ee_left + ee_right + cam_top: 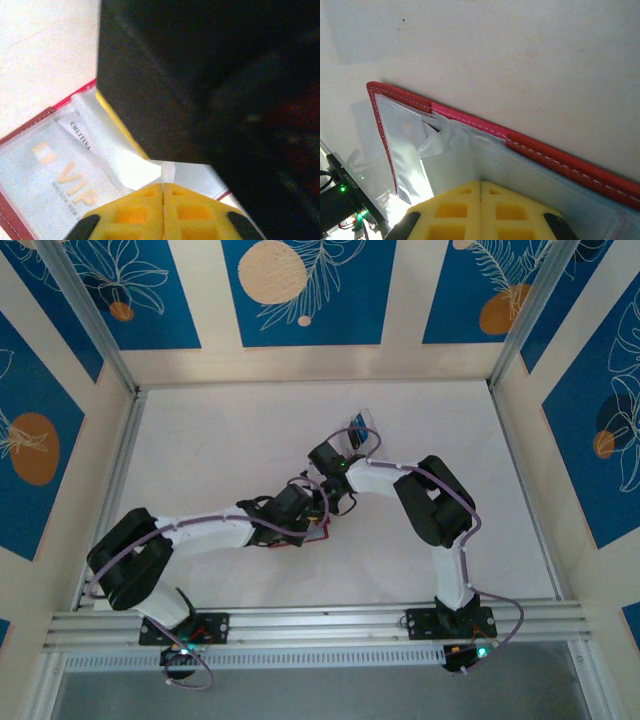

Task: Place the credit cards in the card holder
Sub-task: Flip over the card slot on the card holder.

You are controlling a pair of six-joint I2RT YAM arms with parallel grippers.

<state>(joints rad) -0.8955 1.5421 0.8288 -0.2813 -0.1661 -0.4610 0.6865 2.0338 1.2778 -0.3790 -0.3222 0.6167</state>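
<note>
Left wrist: left gripper clenched above open red folding wallet; right gripper pinching its pale lining. Best: pocket pulled wide.

Card holder: stitched red leather-look rim, glossy plastic pockets. Table matt white. Right gripper pads matt yellow.

White worktop boxed by cream walls bearing blue panels printed with pale leaves and orange discs; aluminium rail in front.
</note>
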